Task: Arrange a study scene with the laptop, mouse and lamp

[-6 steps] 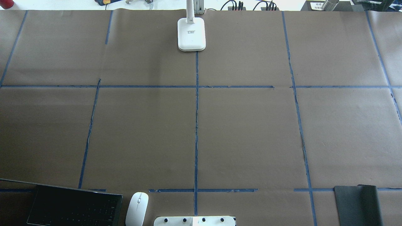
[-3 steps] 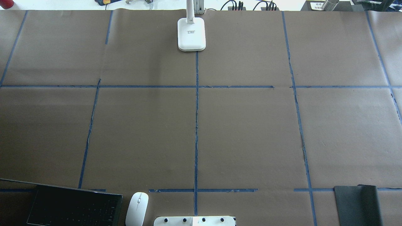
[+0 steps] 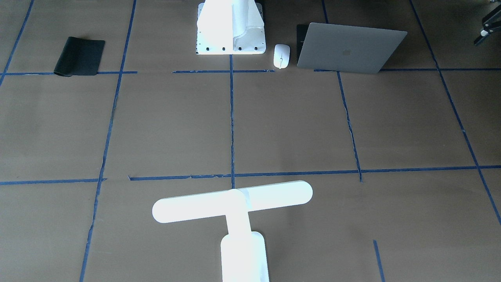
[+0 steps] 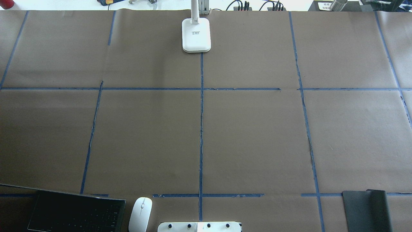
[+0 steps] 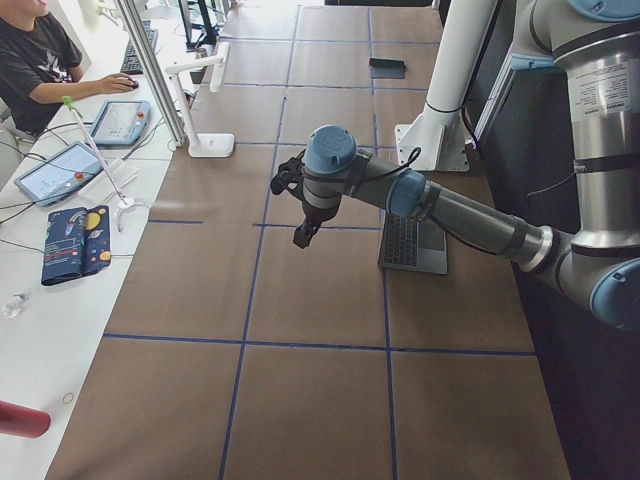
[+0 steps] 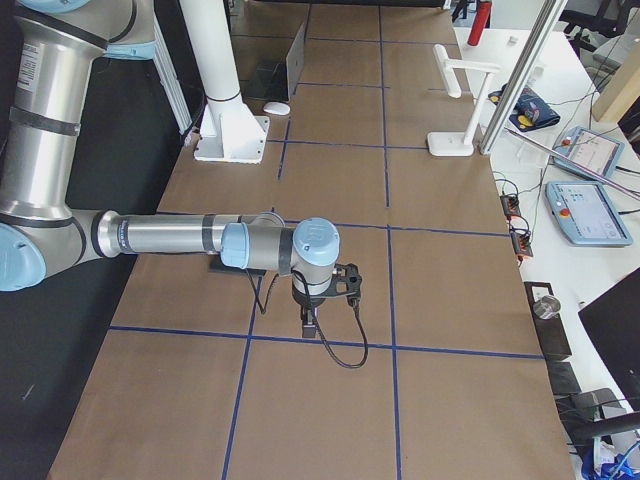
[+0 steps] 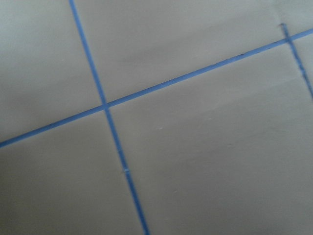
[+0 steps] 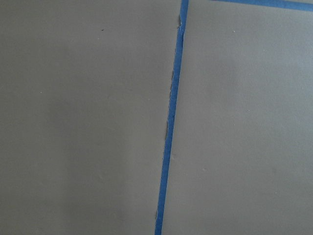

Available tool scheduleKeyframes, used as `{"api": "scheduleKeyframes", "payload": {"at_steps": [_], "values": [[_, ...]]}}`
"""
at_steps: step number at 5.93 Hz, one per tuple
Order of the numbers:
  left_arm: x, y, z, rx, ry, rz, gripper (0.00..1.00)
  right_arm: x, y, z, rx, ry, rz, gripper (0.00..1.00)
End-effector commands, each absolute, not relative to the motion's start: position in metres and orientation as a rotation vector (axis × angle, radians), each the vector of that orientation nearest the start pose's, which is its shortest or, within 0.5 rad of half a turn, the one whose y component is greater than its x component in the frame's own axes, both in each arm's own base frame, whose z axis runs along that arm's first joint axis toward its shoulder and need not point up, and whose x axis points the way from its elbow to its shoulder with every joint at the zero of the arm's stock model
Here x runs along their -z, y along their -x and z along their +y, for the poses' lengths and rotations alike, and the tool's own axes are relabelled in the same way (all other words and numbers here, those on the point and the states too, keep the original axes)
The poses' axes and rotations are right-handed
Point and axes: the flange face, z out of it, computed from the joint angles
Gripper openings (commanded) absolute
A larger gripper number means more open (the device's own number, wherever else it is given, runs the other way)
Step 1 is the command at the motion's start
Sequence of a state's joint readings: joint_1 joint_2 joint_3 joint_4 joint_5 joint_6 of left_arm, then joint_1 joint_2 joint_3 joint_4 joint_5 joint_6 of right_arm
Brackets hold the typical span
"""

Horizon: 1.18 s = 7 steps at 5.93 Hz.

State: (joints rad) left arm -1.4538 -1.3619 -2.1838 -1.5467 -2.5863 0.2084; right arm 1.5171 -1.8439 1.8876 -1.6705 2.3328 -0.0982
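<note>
Jaws: left jaws and right jaws are each over bare surface [image 4: 257,135]. Wide or narrow? Can't tell from here.
Near: laptop [image 3: 348,49] is open, mouse [image 3: 281,55] just beside it.
Far: lamp [image 3: 235,203] stands upright, well apart.
Progress: looks barely begun, with all three still to arrange.
</note>
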Motion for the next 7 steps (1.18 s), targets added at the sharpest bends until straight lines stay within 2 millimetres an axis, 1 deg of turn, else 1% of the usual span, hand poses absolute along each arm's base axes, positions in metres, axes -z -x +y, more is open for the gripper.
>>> {"api": "scheduleKeyframes", "payload": {"at_steps": [1,2,3,4,5,6,7], "values": [[-0.389,-0.044,-0.369,-0.691,-0.471,1.129,1.00,-0.634,-0.045,-0.375,0.122,0.040,-0.762,1.00],[-0.384,-0.075,-0.359,-0.811,-0.498,1.142,1.00,-0.634,-0.045,-0.375,0.121,0.041,-0.762,1.00],[-0.375,-0.111,-0.351,-0.945,-0.570,1.087,1.00,-0.634,-0.045,-0.375,0.121,0.041,-0.762,1.00],[-0.365,-0.144,-0.338,-1.046,-0.600,1.063,1.00,-0.635,-0.045,-0.375,0.119,0.044,-0.759,1.00],[-0.346,-0.170,-0.318,-1.135,-0.631,1.030,1.00,-0.636,-0.045,-0.375,0.119,0.045,-0.761,1.00],[-0.339,-0.192,-0.303,-1.202,-0.628,1.032,1.00,-0.636,-0.045,-0.375,0.119,0.045,-0.758,1.00],[-0.338,-0.208,-0.293,-1.249,-0.617,1.034,0.99,-0.637,-0.045,-0.375,0.117,0.048,-0.759,1.00]]}}
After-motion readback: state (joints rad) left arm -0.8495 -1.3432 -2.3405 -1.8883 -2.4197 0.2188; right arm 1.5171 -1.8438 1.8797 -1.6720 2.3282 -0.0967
